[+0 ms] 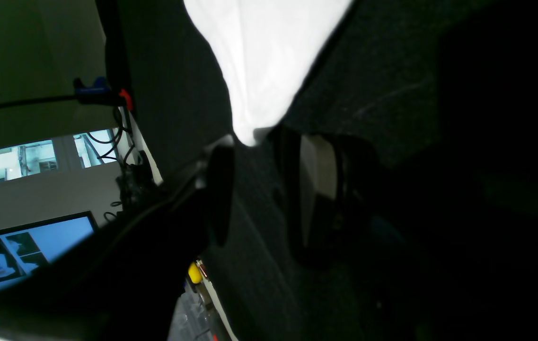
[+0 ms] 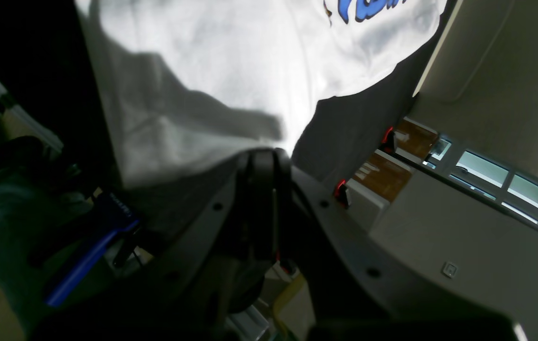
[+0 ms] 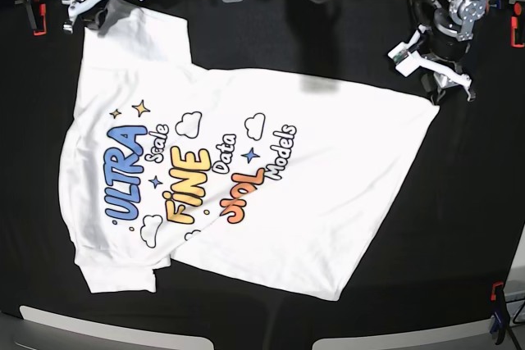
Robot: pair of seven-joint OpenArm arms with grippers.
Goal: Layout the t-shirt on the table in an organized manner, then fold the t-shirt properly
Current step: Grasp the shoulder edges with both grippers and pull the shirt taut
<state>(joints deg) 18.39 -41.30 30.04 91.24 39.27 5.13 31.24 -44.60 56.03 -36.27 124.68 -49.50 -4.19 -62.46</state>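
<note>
The t-shirt (image 3: 246,186) lies skewed on the table (image 3: 459,202), print up. Right gripper (image 2: 264,158) pinches a corner; left gripper (image 1: 254,156) stands parted near another. Best pull both evenly outward.

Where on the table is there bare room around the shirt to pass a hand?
Bare table lies between the t-shirt and the left-arm side, and along the near edge below its hem. It is crowded at the far corners, around the right gripper and the left gripper.
</note>
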